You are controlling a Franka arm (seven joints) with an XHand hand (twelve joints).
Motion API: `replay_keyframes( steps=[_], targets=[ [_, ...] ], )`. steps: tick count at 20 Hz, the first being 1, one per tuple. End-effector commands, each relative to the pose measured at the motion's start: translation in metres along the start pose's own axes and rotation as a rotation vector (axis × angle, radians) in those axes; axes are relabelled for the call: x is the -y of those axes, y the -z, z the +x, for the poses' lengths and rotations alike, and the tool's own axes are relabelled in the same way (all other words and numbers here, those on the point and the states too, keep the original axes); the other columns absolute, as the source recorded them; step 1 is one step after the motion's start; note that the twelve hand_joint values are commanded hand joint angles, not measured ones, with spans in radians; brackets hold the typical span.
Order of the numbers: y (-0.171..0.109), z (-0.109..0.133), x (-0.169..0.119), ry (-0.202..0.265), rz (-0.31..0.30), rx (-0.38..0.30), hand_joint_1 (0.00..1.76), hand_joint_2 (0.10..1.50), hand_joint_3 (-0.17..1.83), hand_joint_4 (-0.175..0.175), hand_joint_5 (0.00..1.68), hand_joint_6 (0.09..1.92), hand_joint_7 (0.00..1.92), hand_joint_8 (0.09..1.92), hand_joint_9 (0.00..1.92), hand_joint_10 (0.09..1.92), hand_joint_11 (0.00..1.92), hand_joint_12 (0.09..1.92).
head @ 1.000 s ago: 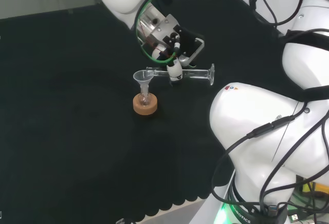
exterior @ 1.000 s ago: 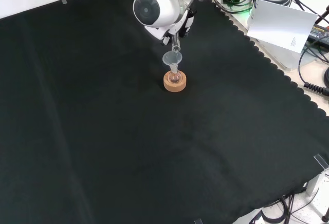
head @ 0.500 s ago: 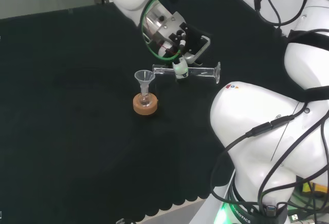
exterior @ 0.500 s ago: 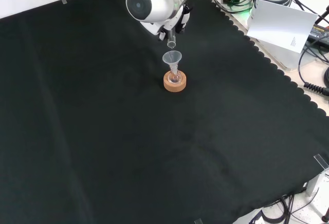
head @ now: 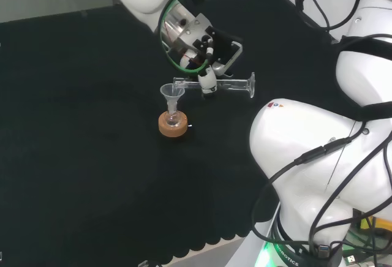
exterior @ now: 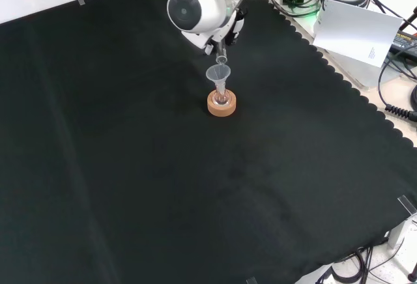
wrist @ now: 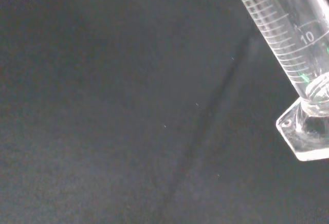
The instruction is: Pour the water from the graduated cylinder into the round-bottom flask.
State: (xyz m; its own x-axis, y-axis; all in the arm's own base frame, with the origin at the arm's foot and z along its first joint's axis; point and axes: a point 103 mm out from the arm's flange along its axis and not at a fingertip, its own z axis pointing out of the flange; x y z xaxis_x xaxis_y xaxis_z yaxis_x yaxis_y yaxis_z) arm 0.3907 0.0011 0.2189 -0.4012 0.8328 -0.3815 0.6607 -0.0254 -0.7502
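**Cylinder back over the funnel**

Hand had its fingers curled round the cylinder at about mid-length, holding it roughly level above the cloth. In head view the cyl.'s mouth end sat at the left, just over the rim of the funnel, w/ the foot out to the right. Funnel stood in the neck of the flask, which sat in a cork ring near the middle of the bench.

Vs. 0.5 s ago: hand and cyl. had shifted left and slightly down in head view. Then, the mouth hung clear to the right of the funnel, w/ a gap between them; now it overlapped the funnel's rim again, much as 1.0 s ago. Front view agreed: the cyl. tip had come down-right from a spot apart from the funnel to just above its rim. Arm link w/ grey cap shifted right too. Flask, ring and funnel hadn't moved.

Wrist view: cyl.'s graduated wall and foot close up against the cloth, tilted across the frame. Couldn't tell whether any water was left in it, or how much the flask held.
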Motion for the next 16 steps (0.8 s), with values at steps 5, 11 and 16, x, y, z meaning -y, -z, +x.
replay_keyframes(
  steps=[5,11,16],
  targets=[
    [0.005,0.0,-0.002,0.005,0.012,0.027,1.1,1.19,0.0,-0.121,0.86,1.19,1.2,0.42,1.48,0.09,1.4,0.67],
    [0.019,0.018,-0.003,0.004,0.017,0.04,1.1,1.19,0.0,-0.122,0.86,1.19,1.2,0.42,1.48,0.09,1.4,0.67],
    [0.022,0.024,-0.004,-0.007,0.031,0.06,1.1,1.19,0.0,-0.122,0.86,1.19,1.2,0.42,1.48,0.09,1.4,0.67]
  ],
)
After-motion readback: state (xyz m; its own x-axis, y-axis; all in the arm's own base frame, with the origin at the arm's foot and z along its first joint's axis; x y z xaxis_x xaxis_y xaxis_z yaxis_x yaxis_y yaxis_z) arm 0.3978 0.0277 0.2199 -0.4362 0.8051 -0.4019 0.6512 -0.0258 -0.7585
